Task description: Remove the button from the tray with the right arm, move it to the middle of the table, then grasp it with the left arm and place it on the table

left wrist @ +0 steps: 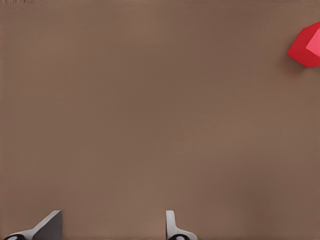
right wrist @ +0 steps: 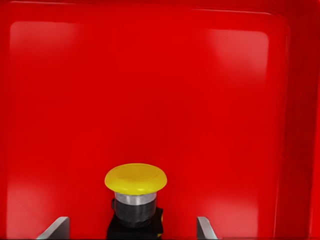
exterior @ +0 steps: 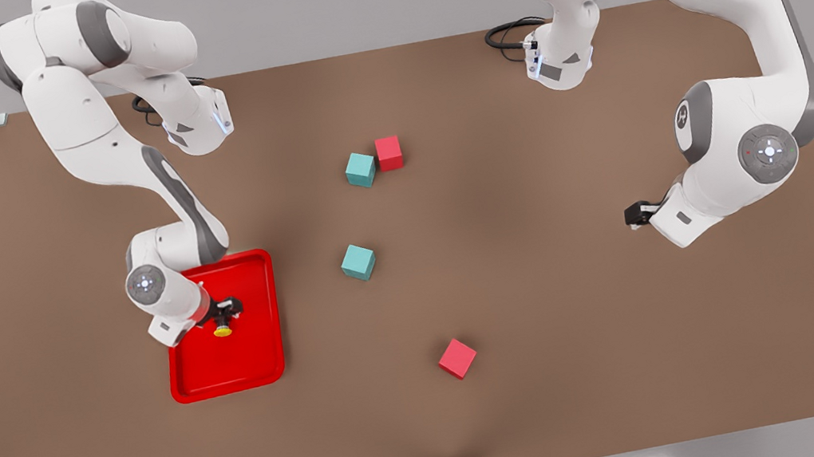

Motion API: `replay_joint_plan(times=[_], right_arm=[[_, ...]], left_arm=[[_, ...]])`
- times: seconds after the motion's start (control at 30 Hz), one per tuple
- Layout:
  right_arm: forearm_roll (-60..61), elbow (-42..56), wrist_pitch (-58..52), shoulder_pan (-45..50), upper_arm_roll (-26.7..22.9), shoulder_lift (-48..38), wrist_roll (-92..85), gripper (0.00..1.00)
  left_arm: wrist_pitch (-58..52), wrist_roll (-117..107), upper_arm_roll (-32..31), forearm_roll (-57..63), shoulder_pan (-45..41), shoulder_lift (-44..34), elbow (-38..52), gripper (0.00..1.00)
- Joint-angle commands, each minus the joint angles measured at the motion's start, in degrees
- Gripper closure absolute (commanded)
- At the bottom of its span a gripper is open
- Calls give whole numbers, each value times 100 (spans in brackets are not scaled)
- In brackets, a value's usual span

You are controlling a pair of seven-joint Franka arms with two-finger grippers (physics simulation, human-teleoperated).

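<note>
The button point(exterior: 222, 330), with a round yellow cap on a dark body, lies in the red tray point(exterior: 257, 360) at the front view's left. My right gripper point(exterior: 227, 309) is low over the tray and open. In the right wrist view its fingertips point(right wrist: 59, 227) stand on either side of the button point(right wrist: 135, 181), with a gap on each side, over the tray floor point(right wrist: 150, 90). My left gripper point(exterior: 636, 214) waits at the front view's right above the brown table point(exterior: 592, 330). It is open, its fingers point(left wrist: 171, 226) well apart over bare tabletop.
A teal cube point(exterior: 360, 169) and a red cube point(exterior: 388, 153) sit together toward the back of the table's middle. Another teal cube point(exterior: 358, 261) lies right of the tray. A red cube point(exterior: 457, 358) lies nearer the front edge, and a red cube point(left wrist: 306, 46) is at the edge of the left wrist view.
</note>
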Motion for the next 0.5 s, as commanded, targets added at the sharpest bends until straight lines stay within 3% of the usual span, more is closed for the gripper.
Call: replay_joint_plan(times=[0.0, 0.17, 0.33, 0.4, 0.47], right_arm=[[10, -121, 353, 5, -2, -14, -788, 8], [10, -191, 326, 67, -2, -5, -761, 33], [10, -315, 318, 49, -2, -14, -753, 34], [10, -315, 300, 58, -2, -58, -744, 53], [10, -262, 133, 67, -2, -84, -726, 57]], left_arm=[[12, -15, 0, 13, 0, -38, 4, 0], [-347, -14, 185, 40, 26, -144, 4, 0], [-243, -59, 158, -4, 26, -355, 56, 0], [-242, -67, 150, 13, 26, -381, 74, 0], [-260, -67, 141, -4, 26, -381, 74, 0]])
